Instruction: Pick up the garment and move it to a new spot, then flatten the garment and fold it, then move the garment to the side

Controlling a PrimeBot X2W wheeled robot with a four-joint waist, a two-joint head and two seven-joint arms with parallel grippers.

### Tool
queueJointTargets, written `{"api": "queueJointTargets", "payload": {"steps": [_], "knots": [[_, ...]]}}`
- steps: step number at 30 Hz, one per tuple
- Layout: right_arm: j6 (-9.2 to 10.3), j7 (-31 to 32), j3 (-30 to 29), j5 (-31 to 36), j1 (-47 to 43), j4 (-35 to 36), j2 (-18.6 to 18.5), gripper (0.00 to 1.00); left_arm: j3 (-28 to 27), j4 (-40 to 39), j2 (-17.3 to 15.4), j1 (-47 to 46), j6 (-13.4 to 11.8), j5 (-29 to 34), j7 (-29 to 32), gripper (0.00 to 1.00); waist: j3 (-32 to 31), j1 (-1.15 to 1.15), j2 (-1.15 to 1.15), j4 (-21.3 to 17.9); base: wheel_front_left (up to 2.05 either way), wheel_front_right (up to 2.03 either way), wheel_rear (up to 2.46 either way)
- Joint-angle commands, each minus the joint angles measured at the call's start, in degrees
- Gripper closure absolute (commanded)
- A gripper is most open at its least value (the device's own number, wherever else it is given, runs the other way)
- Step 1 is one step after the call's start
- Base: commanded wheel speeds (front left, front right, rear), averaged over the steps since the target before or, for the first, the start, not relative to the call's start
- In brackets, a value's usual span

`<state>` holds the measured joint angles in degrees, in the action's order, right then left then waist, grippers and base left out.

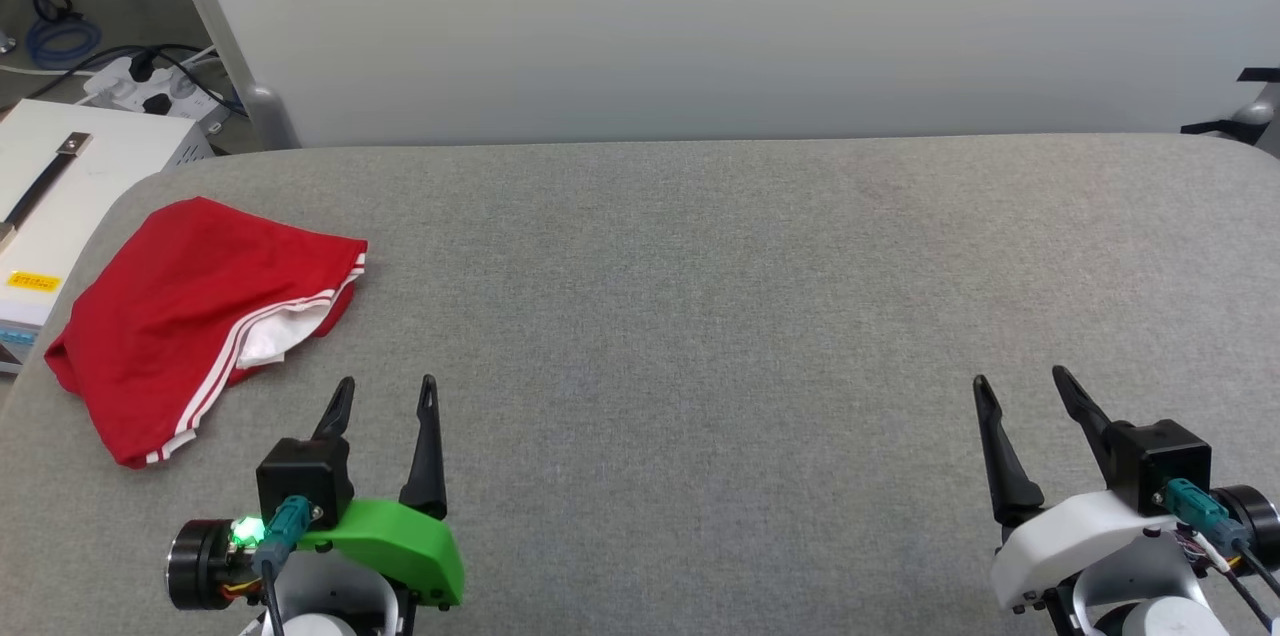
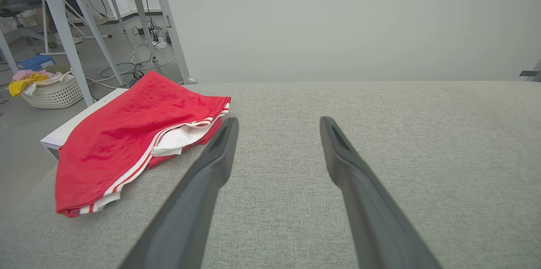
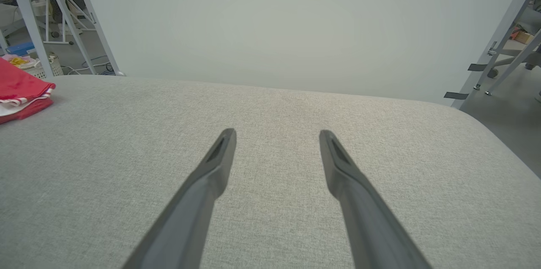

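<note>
1. I see the garment (image 1: 170, 316) folded at the table's (image 1: 700, 316) left end, its long axis slanting from near-left to far-right and its striped edge toward the table's middle.
2. My left gripper (image 1: 387, 380) and right gripper (image 1: 1020, 374) hover over the table's near side, both spread and empty.

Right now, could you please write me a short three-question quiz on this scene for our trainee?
1. True or false: the left gripper holds the garment.
2. Toward which side of the table does the garment lie? A) the robot's left B) the centre C) the robot's right
3. Fill in: the right gripper is ___ and empty.

Key: 1 false, it is open, apart from the garment. 2 A. 3 open.
</note>
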<state>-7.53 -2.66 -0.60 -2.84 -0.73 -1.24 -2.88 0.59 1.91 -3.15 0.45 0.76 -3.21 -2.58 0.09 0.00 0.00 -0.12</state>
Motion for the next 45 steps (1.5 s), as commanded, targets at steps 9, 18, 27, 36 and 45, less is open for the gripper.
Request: {"api": "queueJointTargets", "payload": {"steps": [9, 18, 27, 36, 45], "knots": [[0.01, -1.58, 0.18, -1.39, -0.20, 0.97, 0.00, 0.00, 0.05, -0.52, 0.08, 0.53, 0.79, -1.68, -1.62, 0.00, -0.10, 0.00, 0.00, 0.08, 0.00, 0.00, 0.00], [0.02, -2.65, 0.58, -3.27, -0.46, 1.42, 0.00, 0.00, 0.25, -0.85, 0.10, 0.89, 1.21, -2.69, -2.70, 0.00, -0.12, 0.00, 0.00, 0.17, 0.00, 0.00, 0.00], [0.02, -3.70, 0.77, -4.56, -0.58, 0.21, 0.00, 0.00, 0.53, 0.06, 0.12, 1.08, 1.49, -3.70, -3.75, 0.00, -0.05, 0.00, 0.00, 0.20, 0.00, 0.00, 0.00], [0.02, -4.77, 0.82, -3.83, -0.42, -1.13, 0.00, 0.00, 1.05, 2.04, 0.14, 1.05, 1.83, -4.62, -4.83, 0.00, 0.09, 0.00, 0.00, 0.18, 0.00, 0.00, 0.00], [0.02, -5.82, 0.40, -2.42, -0.24, -1.26, 0.00, 0.00, 1.54, 3.54, 0.16, 0.86, 2.26, -4.97, -5.89, 0.00, 0.19, 0.00, 0.00, 0.19, 0.00, 0.00, 0.00]]}}
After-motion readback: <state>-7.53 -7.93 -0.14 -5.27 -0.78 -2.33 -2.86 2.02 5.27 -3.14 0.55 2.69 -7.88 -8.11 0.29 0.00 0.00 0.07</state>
